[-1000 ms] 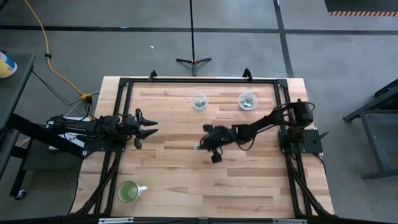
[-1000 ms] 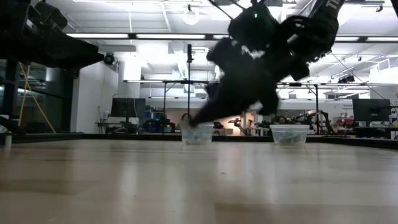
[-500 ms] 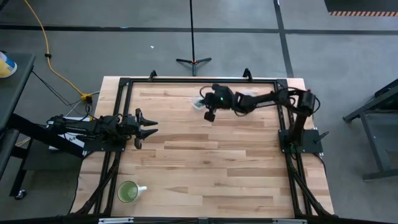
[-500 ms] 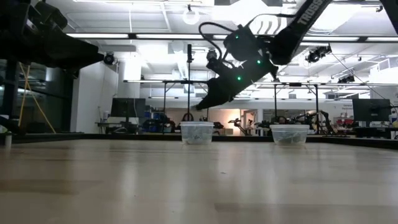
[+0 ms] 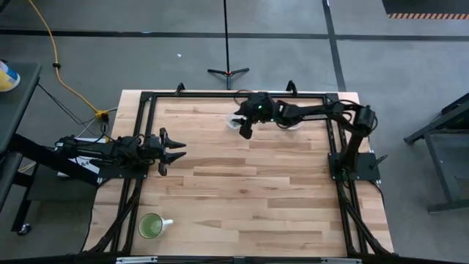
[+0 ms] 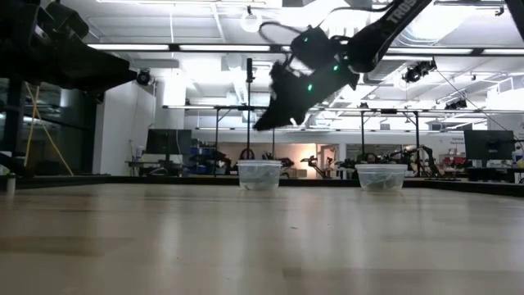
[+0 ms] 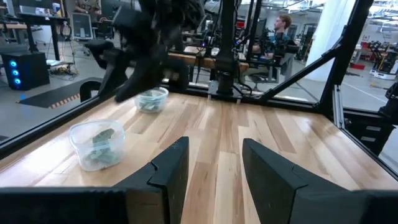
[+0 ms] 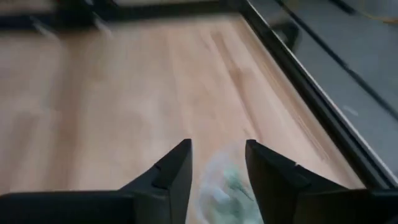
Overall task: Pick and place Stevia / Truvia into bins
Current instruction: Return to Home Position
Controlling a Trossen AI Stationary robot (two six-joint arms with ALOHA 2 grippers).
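Right pincer (image 6: 266,121), fingers apart and empty, is hovering just above the left bin (image 6: 259,174). Left pincer (image 5: 179,150), also apart, is waiting at the counter's left.

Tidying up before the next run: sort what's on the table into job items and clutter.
Job: left clear cup, right clear cup, Stevia sachets inside them, right gripper open above the left cup, left gripper open, waiting far left.
Lying about: green mug.
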